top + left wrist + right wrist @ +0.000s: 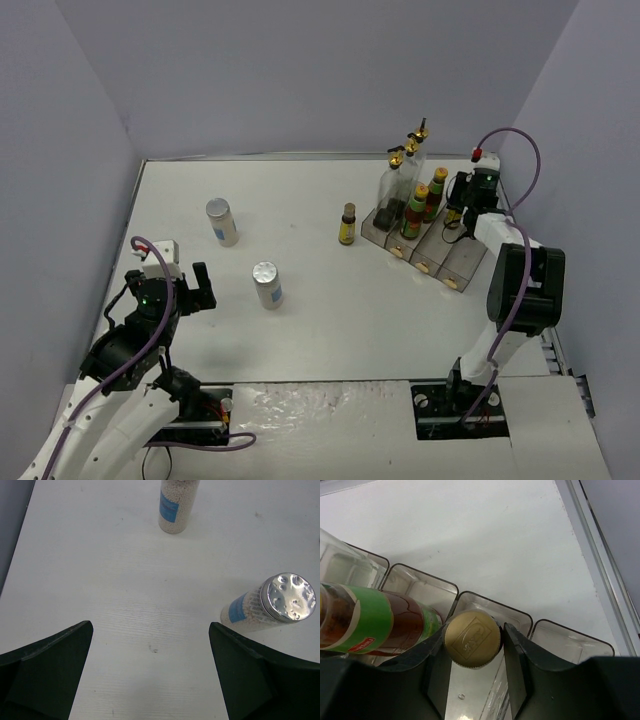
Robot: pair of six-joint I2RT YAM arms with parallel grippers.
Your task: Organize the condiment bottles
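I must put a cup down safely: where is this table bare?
Bare: the far-left corner of the white table behind the two white silver-lidded shakers; the middle between the nearer shaker and the small dark yellow-labelled bottle. Crowded: the right side, around the clear plastic rack and right arm.

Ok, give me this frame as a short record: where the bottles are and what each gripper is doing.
shakers: far shaker and near shaker, upright on table
small dark bottle: upright on table, beside rack
red-sauce bottles: in rack
left gripper: open, empty
right gripper: fingers flank gold cap over rack; grip unclear
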